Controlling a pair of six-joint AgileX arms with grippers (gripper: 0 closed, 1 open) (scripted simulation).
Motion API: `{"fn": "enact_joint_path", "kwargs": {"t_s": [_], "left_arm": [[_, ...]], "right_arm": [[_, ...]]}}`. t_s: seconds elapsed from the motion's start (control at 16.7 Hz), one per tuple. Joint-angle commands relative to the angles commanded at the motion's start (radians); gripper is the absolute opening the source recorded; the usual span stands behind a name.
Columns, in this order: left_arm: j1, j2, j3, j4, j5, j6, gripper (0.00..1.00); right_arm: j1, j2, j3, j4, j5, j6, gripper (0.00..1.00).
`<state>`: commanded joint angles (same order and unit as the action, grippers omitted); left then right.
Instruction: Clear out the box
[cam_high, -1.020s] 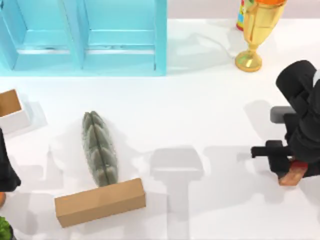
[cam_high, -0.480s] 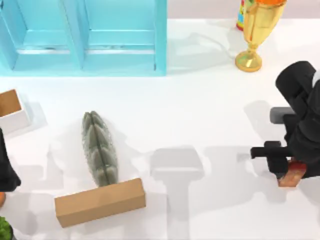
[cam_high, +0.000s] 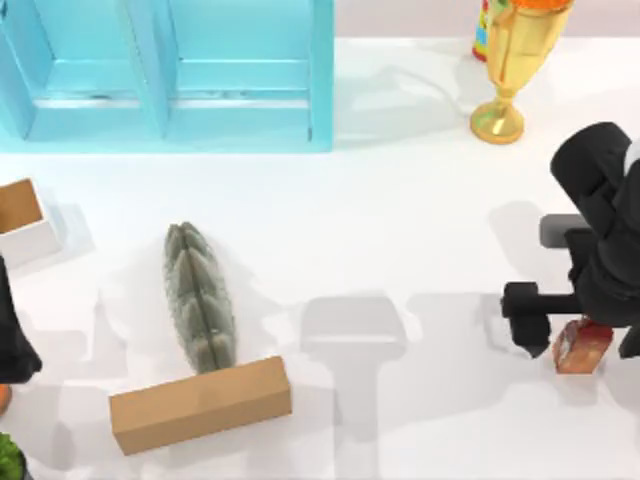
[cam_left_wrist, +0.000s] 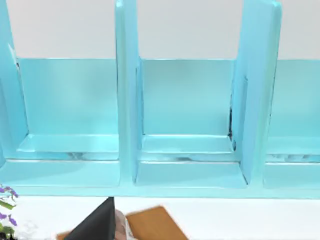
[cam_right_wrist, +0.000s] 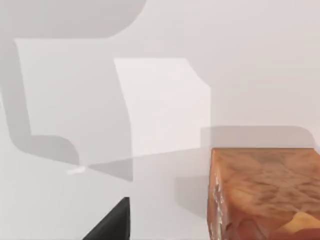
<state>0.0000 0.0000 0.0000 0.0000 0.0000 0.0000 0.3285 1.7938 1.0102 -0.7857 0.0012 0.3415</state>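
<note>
Released now, bread (cam_high: 582, 346) stands free — right wrist shows crust (cam_right_wrist: 265, 192)

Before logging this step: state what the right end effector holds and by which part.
Nothing: the right end effector sits just beside the brown block by the table's right edge, which stands free.

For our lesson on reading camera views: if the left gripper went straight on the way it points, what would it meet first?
Probably the blue shelf unit: the left wrist view faces its open middle compartment head-on. Depth is unclear.
</note>
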Motion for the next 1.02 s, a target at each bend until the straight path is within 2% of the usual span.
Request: {"fn": "enact_joint_path", "kwargs": {"t_s": [0.42,1.02], "left_arm": [[0.000,0.000,0.000,0.000,0.000,0.000,1.00],[0.000,0.000,0.000,0.000,0.000,0.000,1.00]], "right_arm": [[0.000,-0.005,0.014,-0.015,0.000,0.001,1.00],[-0.002,-0.095,0.178,-0.288,0.000,-0.002,1.00]]}}
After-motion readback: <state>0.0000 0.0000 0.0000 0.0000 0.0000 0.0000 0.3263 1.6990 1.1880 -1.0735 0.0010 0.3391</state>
